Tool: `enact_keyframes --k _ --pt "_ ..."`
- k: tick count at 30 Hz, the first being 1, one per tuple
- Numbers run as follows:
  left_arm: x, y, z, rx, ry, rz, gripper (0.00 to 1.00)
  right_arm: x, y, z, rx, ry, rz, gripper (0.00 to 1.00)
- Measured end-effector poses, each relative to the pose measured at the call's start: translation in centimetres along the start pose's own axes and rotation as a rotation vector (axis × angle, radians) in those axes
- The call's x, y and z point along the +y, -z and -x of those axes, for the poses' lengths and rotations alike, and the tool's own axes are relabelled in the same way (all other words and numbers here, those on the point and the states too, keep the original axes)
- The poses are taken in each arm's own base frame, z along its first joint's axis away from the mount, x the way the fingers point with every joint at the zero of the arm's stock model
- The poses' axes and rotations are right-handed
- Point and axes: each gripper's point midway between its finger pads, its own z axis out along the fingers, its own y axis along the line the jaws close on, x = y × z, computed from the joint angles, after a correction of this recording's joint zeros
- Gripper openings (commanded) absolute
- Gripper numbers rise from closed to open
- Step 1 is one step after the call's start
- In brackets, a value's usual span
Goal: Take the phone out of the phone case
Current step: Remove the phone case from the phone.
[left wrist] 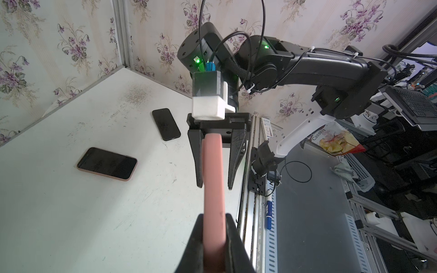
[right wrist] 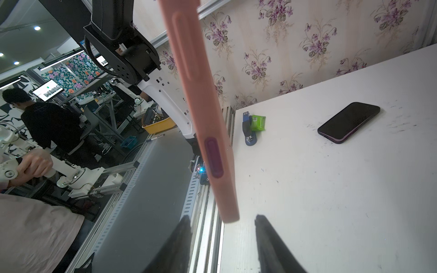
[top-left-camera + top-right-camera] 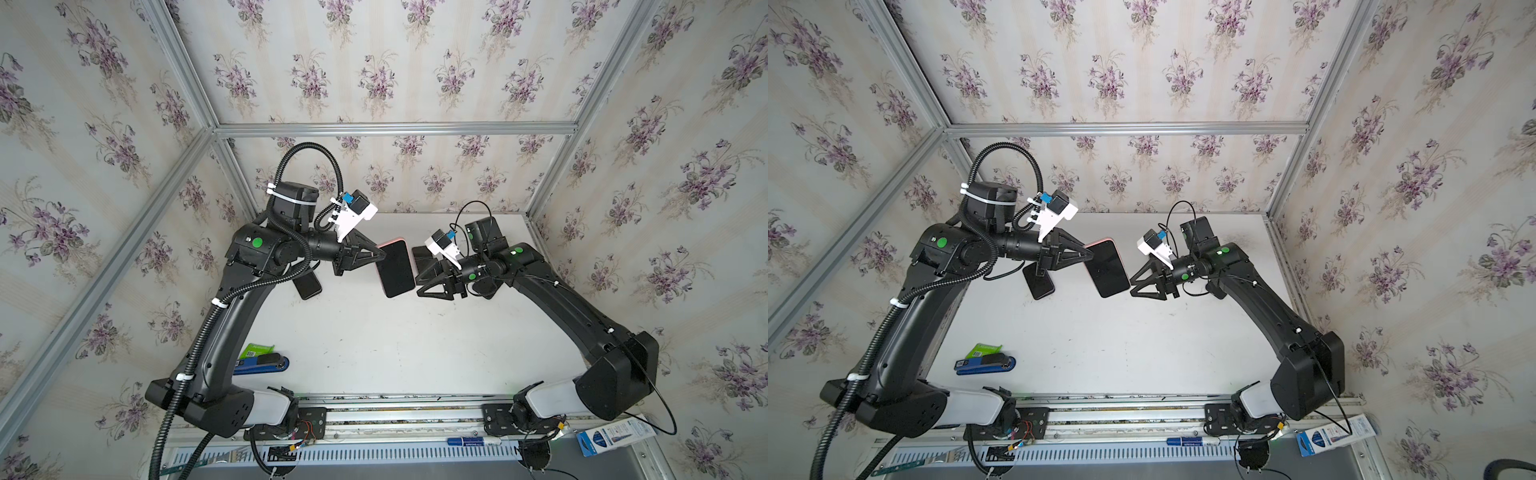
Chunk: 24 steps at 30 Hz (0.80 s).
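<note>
Nearest the rail, a blue stapler (image 3: 259,365) and a green packet (image 3: 258,349) lie on the table (image 3: 374,353), well apart from the work.

Further in, the phone (image 3: 397,268) hangs in the air between the two arms. Its dark screen faces up and it sits fully in the pink phone case (image 1: 212,177). The left hand (image 3: 380,253) is clamped tight across the thickness of the phone case at the edge facing it and carries the whole weight. The right hand (image 2: 222,216) stands partly open at the opposite end. In the right wrist view there is a gap between each finger and the phone case, so it holds nothing. In both top views its tips sit against the outline of the phone case, so contact cannot be ruled out there.

The phone looks stiff, dense for its size, and breakable on its glass face if it drops. The phone case looks like soft, grippy rubber that flexes most easily at a corner lip. The left pinch probably presses phone and phone case together, so the free corner near the right hand looks like the best place to peel.

Beyond, on the table, lie a cased spare phone (image 1: 107,163) and a bare dark phone (image 2: 348,123).
</note>
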Motion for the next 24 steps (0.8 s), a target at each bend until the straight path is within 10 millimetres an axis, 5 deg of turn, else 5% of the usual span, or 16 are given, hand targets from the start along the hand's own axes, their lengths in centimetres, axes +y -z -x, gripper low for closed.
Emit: enact_keyframes --k 24 --pt "-0.97 -0.41 -0.36 0.009 -0.012 -0.028 0.00 0.39 -0.81 -0.98 0.039 0.044 0.003 0.17"
